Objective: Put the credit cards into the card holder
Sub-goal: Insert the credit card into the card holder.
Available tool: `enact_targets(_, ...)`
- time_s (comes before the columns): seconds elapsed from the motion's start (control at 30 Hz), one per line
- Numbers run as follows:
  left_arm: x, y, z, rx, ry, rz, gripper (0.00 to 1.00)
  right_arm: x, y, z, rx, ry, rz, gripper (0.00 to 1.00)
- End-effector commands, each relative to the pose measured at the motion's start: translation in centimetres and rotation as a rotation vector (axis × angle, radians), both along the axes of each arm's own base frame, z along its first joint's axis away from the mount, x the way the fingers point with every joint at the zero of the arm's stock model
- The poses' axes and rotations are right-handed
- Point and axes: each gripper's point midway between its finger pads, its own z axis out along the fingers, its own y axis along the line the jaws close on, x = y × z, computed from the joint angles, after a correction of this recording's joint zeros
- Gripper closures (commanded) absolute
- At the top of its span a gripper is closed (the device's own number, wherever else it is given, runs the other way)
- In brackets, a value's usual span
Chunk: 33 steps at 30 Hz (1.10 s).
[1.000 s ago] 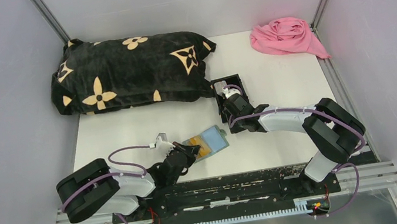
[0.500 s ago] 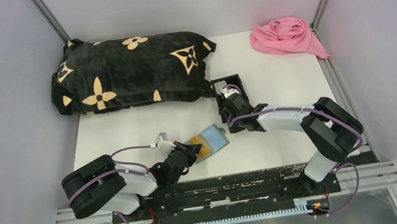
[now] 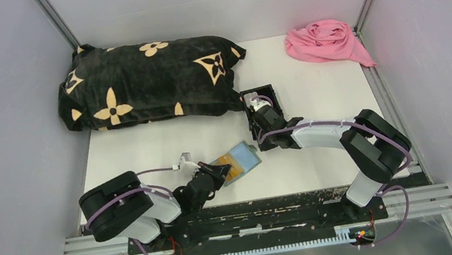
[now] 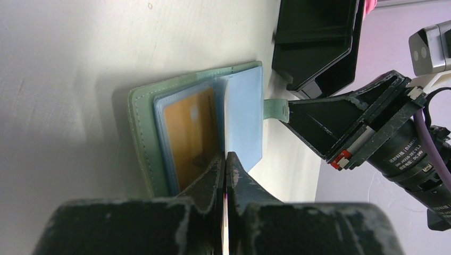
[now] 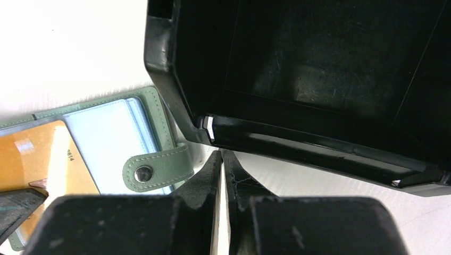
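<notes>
1. Left arm's elbow (image 3: 116, 201) sits further right than before.
2. Left gripper (image 4: 224, 155), closed, touches the open card holder (image 3: 244, 155) at table's six o'clock.
3. Right gripper (image 5: 222, 154), closed, is at holder's one o'clock.

The left arm (image 3: 128, 208) sits folded low at the near left, its forearm reaching right and a little far. The left gripper (image 3: 219, 171) is closed, jaws pressed together. The right arm (image 3: 375, 146) bends at the near right, its forearm stretched left toward the middle. The right gripper (image 3: 257, 137) is closed too, with only a hairline gap between the jaws.
</notes>
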Motion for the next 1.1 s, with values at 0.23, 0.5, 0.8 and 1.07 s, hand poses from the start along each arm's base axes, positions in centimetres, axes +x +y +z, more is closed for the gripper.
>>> enact_targets(0.23,-0.1,-0.5,0.0,-0.106,0.034,0.018,0.97,0.4,1.6,0.3,0.028,-0.008,0.036,0.91)
enact_targets(0.5,-0.3,-0.1,-0.4,-0.118,0.049,0.037,0.97,0.0,1.7,-0.1,0.021,0.004,0.042,0.91)
enact_targets(0.8,-0.5,-0.2,-0.4,-0.132,0.049,0.045,0.97,-0.6,1.9,-0.6,0.010,0.015,0.051,0.91)
enact_targets(1.07,-0.2,-0.3,-0.2,-0.142,0.031,0.052,0.97,-0.9,2.0,-0.9,-0.002,0.021,0.055,0.91)
